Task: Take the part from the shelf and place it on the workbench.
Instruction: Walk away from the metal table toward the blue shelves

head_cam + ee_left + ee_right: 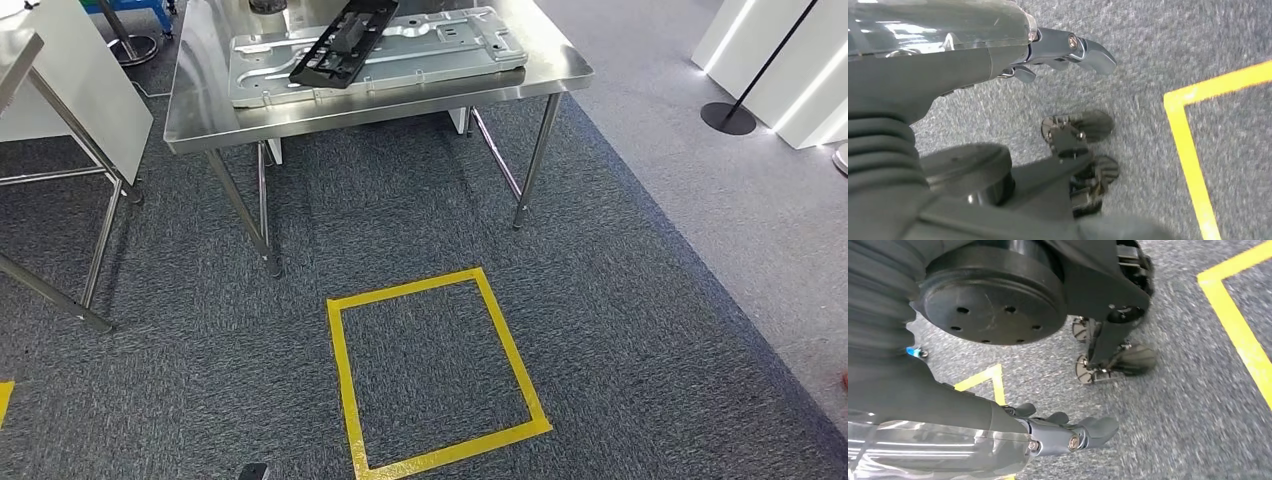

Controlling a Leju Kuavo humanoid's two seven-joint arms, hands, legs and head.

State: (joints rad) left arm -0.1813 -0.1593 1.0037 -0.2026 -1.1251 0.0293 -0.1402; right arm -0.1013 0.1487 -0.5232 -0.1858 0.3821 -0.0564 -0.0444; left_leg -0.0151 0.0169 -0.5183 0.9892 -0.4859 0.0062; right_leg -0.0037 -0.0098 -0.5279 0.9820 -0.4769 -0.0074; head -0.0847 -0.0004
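Ahead, a black part (345, 42) lies tilted across a metal panel (420, 50) on the steel table (200, 120), beyond the yellow floor square (335, 350). Beside that square, the left robot hand (1068, 50) hangs empty, fingers loosely apart. Likewise the right robot hand (1068, 432). Risk: the propped part might slide if the table is jolted. No shelf is visible.

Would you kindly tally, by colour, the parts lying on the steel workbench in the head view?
Black: 1, the black frame part, lying across the plate.
Silver: 1, the flat metal plate, on the workbench.
Total: 2.
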